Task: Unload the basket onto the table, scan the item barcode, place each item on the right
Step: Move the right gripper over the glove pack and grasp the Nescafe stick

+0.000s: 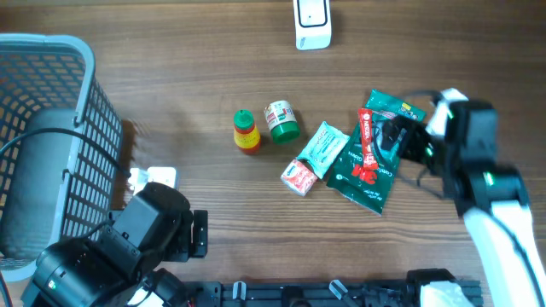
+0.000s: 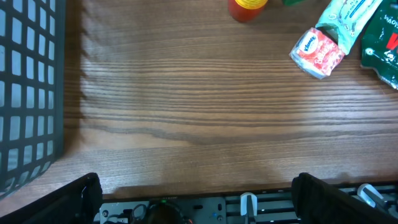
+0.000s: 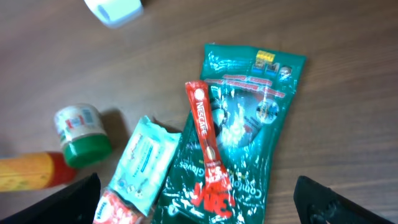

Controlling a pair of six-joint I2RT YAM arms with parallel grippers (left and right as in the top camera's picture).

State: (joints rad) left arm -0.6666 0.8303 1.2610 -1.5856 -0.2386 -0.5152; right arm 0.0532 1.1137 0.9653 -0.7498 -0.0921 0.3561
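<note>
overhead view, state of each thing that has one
grey plastic mesh basket, upright
yellow plastic bottle with green cap, on its side
white jar with green lid, on its side
red coffee stick, flat on the dark green foil bag
left end effector, open, empty
right end effector, open, empty

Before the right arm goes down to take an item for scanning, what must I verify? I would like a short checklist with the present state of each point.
1. Right end effector open: ok, spread wide.
2. Left end effector open, apart from the items: ok.
3. One item alone under the right end effector: not ok, the red stick lies on the dark green bag.
4. Barcode showing on either: cannot tell.
5. White scanner unobstructed: ok, nothing lies against it.
</note>
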